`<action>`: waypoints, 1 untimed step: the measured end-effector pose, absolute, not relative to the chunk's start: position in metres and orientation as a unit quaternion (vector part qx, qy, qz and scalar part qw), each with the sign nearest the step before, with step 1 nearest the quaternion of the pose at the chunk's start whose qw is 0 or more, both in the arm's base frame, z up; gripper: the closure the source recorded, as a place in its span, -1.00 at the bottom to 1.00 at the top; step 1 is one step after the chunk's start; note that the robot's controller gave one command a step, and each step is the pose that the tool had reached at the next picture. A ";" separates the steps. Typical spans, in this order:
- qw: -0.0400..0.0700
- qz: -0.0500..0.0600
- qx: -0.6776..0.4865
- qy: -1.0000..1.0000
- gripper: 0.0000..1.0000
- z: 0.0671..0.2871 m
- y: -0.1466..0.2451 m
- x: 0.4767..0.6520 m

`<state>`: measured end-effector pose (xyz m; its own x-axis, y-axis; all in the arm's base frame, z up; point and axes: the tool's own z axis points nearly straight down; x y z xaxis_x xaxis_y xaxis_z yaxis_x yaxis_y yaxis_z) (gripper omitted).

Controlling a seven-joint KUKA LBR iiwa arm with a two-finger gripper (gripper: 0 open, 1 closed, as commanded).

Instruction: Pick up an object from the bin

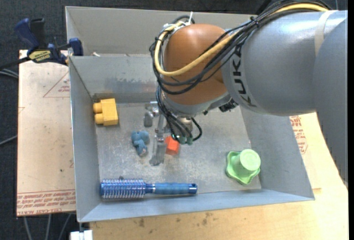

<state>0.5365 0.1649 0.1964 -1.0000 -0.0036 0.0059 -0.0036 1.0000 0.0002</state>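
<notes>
We see the gripper [158, 155] low in the bin [83, 123] — between a small blue figure [140, 142] and an orange block [172, 147]; its opening we cannot tell.

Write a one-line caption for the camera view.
Gripper low in the bin beside a small blue figure and orange piece; yellow block, green cup and blue hairbrush lie apart.

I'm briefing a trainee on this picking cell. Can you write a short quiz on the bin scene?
1. Fill in: the yellow plastic toy block lies on the grey metal bin's ___ side in the camera view.
2. True or false: the green plastic cup lies apart from the blue bristled hairbrush.
3. Of these, which lies nearest the gripper? A) yellow block B) small light-blue toy figure C) green cup
Key: 1 left; 2 true; 3 B.
</notes>
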 end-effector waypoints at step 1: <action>0.003 0.001 0.056 -0.998 -1.00 0.131 0.123 0.533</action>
